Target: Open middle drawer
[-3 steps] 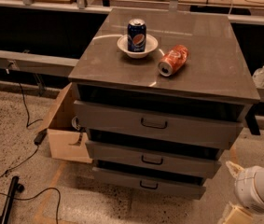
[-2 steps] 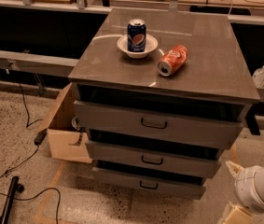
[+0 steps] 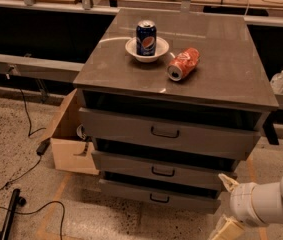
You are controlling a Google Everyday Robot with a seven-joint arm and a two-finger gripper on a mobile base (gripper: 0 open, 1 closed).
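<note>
So the gripper point(image 3: 225, 206) is hanging out down in the lower right corner, off to the right of the cabinet's bottom end and not touching anything. Its two tan fingers point(image 3: 228, 182) are sitting spread apart, one above the other, nothing between them. The white arm point(image 3: 268, 204) is poking in from the right edge.

The middle drawer point(image 3: 131, 163) is sitting between the top drawer point(image 3: 126, 126) and the bottom drawer point(image 3: 126, 190), looking pushed in. Its little black handle point(image 3: 162, 172) is sitting dead centre, well left of the gripper.

Up on the cabinet top point(image 3: 221, 49), a blue can point(image 3: 146, 37) is standing upright in a white bowl point(image 3: 147, 51), and a red can point(image 3: 183, 64) is lying on its side just right of it. An open cardboard box point(image 3: 68, 151) is sitting on the floor against the cabinet's left side, with black cables point(image 3: 26, 169) trailing nearby.
</note>
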